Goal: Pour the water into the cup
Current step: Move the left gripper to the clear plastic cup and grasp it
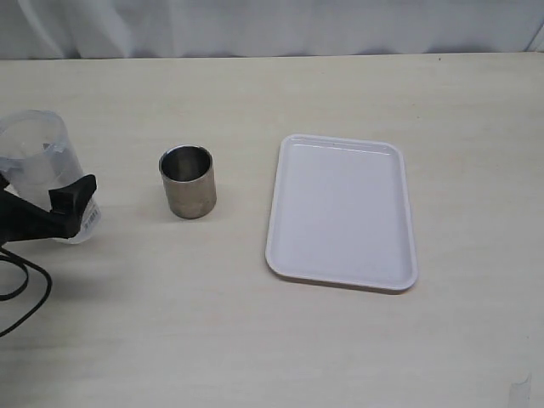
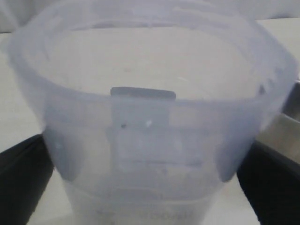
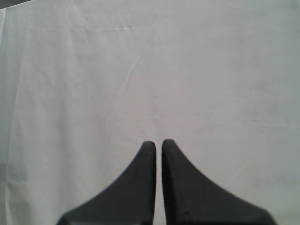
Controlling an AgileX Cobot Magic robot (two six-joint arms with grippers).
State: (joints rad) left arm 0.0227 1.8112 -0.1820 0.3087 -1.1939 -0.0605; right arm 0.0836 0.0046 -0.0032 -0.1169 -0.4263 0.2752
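The steel cup stands upright on the table, left of centre, and I see no liquid in it. My left gripper is open around a tall clear plastic tumbler at the far left, a short way left of the cup. In the left wrist view the tumbler fills the frame between the black fingers, with my left gripper around its lower part. I cannot make out water in it. My right gripper is shut and empty, facing a white cloth, and is out of the exterior view.
A white rectangular tray lies empty right of the steel cup. Black cable loops on the table below the left gripper. A white cloth backdrop runs along the table's far edge.
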